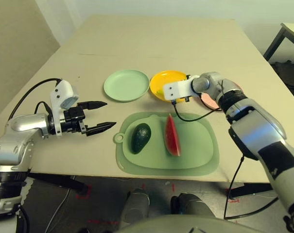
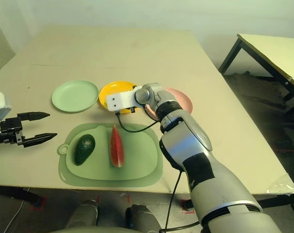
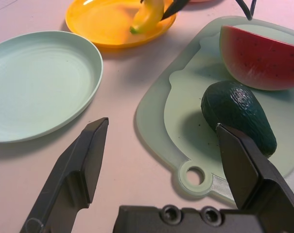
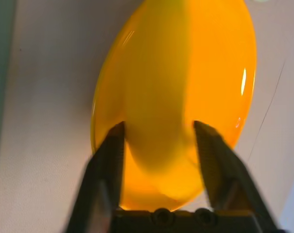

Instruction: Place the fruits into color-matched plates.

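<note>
fingers first: on my right gripper (image 4: 159, 160) they stand parted with the banana (image 3: 147, 15) between them, its blurred yellow bulk filling the gap in my right wrist view — whether the pads press it or merely flank it, i cannot tell. from my left wrist view a dark fingertip sits against the banana's upper end, and the fruit leans tilted over the yellow plate (image 1: 167, 82), its lower green tip down in the dish.

my left gripper (image 1: 99, 116) is spread wide and holds nothing; it hovers over bare table at about nine o'clock from the green mat (image 1: 205, 155), pointing toward it.

on that mat lie two fruits apart from each other — the avocado (image 1: 141, 137) toward the nine o'clock side, near the mat's small ring tab, and the watermelon wedge (image 1: 172, 136) just beside it toward three o'clock, resting on its rind with a flat red face turned toward the avocado.

at twelve o'clock from the mat the plates sit in a row: the mint green plate (image 1: 127, 85) at the left with nothing in it, the yellow one touching or nearly touching its rim, and the pink plate (image 2: 183, 101) beyond that, largely hidden behind my right forearm.
</note>
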Robot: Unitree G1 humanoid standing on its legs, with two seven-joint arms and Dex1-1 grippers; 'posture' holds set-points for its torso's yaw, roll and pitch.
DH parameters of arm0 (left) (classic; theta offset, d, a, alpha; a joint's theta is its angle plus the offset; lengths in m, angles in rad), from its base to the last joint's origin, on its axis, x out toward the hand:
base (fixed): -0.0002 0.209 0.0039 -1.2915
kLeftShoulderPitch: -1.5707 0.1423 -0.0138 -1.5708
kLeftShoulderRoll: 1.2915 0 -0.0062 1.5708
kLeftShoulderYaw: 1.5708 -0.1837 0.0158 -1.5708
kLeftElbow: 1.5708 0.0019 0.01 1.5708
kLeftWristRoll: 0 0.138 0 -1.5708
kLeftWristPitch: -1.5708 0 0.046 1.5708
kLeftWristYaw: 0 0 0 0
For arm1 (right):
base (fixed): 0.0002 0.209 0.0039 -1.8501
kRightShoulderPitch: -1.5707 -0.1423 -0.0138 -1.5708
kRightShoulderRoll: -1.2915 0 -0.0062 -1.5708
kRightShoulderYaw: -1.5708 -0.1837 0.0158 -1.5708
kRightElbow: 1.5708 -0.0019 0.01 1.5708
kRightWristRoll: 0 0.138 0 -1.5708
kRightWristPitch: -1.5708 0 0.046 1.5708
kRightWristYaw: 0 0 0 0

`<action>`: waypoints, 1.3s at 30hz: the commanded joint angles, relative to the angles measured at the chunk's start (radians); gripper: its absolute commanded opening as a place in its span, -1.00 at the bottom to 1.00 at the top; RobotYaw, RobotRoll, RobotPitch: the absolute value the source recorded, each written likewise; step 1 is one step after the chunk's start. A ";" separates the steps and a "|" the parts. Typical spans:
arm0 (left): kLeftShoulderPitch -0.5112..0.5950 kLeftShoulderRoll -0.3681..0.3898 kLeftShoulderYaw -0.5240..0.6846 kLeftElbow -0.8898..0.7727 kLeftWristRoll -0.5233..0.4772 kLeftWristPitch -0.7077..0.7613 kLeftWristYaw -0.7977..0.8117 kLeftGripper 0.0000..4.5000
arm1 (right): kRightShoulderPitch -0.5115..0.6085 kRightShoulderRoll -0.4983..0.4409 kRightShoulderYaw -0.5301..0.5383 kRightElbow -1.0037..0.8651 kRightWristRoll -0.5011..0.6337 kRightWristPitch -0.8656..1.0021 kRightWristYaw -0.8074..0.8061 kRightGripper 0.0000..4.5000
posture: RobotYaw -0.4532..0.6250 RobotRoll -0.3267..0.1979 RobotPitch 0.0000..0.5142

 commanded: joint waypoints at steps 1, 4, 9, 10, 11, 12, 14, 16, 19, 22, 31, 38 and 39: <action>0.015 -0.001 0.014 -0.021 0.006 -0.005 0.005 1.00 | 0.009 0.005 0.000 -0.001 -0.006 -0.014 -0.003 0.81 | 0.26 0.25 -0.63; 0.010 0.002 0.013 -0.015 0.009 -0.008 0.006 1.00 | 0.001 -0.004 0.003 -0.001 -0.011 -0.024 -0.008 1.00 | 0.26 0.25 -0.63; -0.005 0.003 0.009 0.001 0.013 -0.017 -0.001 1.00 | -0.045 -0.033 0.014 -0.019 -0.022 -0.090 0.022 1.00 | 0.24 0.25 -0.64; -0.012 0.003 0.006 0.008 0.015 -0.022 -0.006 1.00 | -0.060 -0.043 0.015 -0.028 -0.020 -0.120 0.049 1.00 | 0.21 0.25 -0.65; -0.016 0.003 0.003 0.013 0.016 -0.026 -0.010 1.00 | -0.069 -0.048 0.013 -0.034 -0.018 -0.138 0.068 1.00 | 0.21 0.25 -0.65; -0.022 0.003 -0.002 0.020 0.016 -0.032 -0.019 1.00 | -0.081 -0.060 0.016 -0.045 -0.018 -0.172 0.101 1.00 | 0.20 0.25 -0.66; -0.036 0.004 -0.012 0.035 0.019 -0.046 -0.040 1.00 | -0.100 -0.093 0.031 -0.077 -0.021 -0.263 0.185 1.00 | 0.18 0.25 -0.67; -0.050 0.005 -0.024 0.052 0.030 -0.069 -0.065 1.00 | -0.103 -0.130 0.038 -0.119 -0.002 -0.355 0.301 1.00 | 0.16 0.25 -0.69; -0.070 0.005 -0.038 0.078 0.037 -0.096 -0.100 1.00 | -0.070 -0.182 0.034 -0.219 0.072 -0.449 0.499 1.00 | 0.15 0.25 -0.70; -0.089 0.003 -0.049 0.091 0.023 -0.105 -0.154 1.00 | 0.014 -0.253 0.050 -0.452 0.188 -0.495 0.682 1.00 | 0.12 0.25 -0.72; -0.121 0.007 -0.080 0.107 0.011 -0.097 -0.275 1.00 | 0.196 -0.364 0.088 -1.113 0.418 -0.226 0.926 1.00 | 0.07 0.25 -0.72; -0.115 0.022 -0.087 0.098 0.016 -0.077 -0.314 1.00 | 0.187 -0.319 0.097 -1.213 0.419 -0.144 0.924 1.00 | 0.09 0.25 -0.75; -0.115 0.022 -0.086 0.100 0.017 -0.078 -0.315 1.00 | 0.187 -0.312 0.099 -1.218 0.417 -0.140 0.924 1.00 | 0.09 0.25 -0.76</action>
